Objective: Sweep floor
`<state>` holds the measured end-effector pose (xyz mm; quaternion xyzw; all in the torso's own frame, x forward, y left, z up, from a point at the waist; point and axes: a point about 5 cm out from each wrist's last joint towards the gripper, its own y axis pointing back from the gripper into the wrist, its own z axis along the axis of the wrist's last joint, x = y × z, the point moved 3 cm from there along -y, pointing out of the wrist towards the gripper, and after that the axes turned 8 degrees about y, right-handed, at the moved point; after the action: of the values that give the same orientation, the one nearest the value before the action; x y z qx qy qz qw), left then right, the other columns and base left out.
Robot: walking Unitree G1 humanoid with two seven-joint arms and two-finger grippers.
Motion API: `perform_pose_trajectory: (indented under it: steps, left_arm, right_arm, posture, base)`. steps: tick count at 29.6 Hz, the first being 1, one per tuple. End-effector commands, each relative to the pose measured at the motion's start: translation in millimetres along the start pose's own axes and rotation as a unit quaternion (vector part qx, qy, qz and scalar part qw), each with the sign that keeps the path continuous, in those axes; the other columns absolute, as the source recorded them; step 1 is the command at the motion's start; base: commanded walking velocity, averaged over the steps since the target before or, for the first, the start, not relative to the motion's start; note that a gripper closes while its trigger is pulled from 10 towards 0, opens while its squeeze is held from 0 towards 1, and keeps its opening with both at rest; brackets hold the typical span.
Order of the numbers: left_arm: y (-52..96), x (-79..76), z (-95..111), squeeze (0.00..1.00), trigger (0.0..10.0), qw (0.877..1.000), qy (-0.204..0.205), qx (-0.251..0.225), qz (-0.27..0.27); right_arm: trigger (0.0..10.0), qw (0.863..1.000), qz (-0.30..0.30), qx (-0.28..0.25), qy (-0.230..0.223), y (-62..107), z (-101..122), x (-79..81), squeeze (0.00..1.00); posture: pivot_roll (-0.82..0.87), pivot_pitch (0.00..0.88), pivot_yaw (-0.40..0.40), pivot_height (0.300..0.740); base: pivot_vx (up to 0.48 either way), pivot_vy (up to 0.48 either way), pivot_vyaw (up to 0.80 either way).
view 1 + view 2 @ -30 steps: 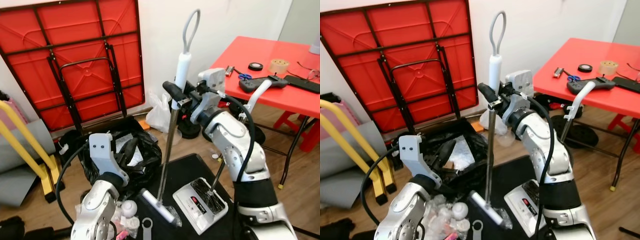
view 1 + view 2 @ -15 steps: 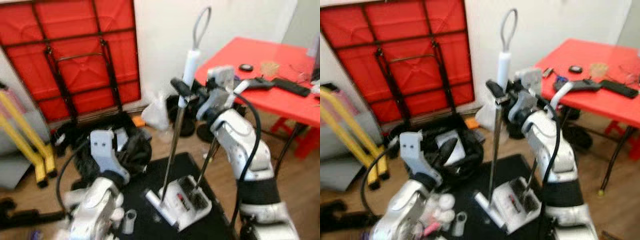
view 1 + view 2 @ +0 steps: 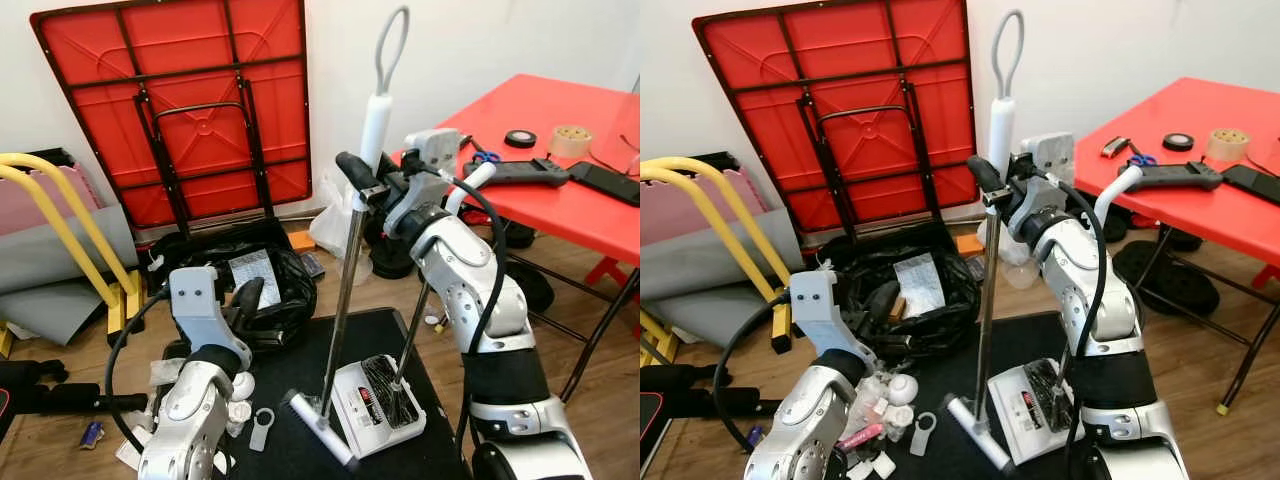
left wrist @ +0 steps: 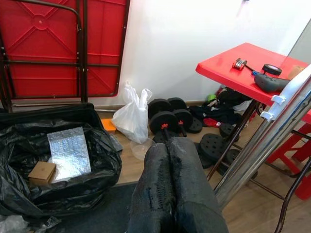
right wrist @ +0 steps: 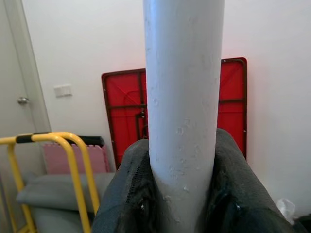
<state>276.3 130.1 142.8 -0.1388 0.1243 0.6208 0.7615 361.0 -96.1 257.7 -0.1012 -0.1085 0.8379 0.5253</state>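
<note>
While the right gripper (image 3: 352, 182) clamps the upright broom (image 3: 352, 262), whose head rests on the black mat (image 3: 300, 350) beside the dustpan (image 3: 378, 392), the left gripper (image 4: 170, 187) hangs pressed closed, empty.

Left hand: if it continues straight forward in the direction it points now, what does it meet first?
Probably the white plastic bag near the wall. The left hand, shut and holding nothing, aims between the black trash bag and the steel broom pole. Depth is unclear, so it may pass the bag.
</note>
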Motion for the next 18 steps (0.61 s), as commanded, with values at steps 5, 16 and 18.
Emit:
perform_pose_trajectory:
  steps: [5, 16, 18]
  left_arm:
    - [1.9, 1.7, -0.2, 0.00, 10.0, 1.000, -0.005, 0.006, -0.004]
    - [1.8, -0.6, -0.3, 0.00, 10.0, 1.000, -0.003, 0.005, -0.008]
    - [1.8, -0.8, -0.2, 0.00, 10.0, 1.000, -0.002, 0.005, -0.008]
  right_arm:
    - [10.0, 1.000, 0.004, -0.024, 0.000, -3.3, 9.4, 2.5, 0.00]
    - [10.0, 1.000, 0.005, -0.026, -0.007, -3.4, 10.2, 4.6, 0.00]
    - [10.0, 1.000, 0.005, -0.026, -0.007, -3.4, 10.2, 4.5, 0.00]
  posture:
    - [-0.06, 0.000, -0.031, 0.740]
    - [-0.06, 0.000, -0.035, 0.740]
    - [-0.06, 0.000, -0.035, 0.740]
  base:
    - [0.300, 0.000, 0.75]
    - [0.339, 0.000, 0.22]
    - [0.334, 0.000, 0.00]
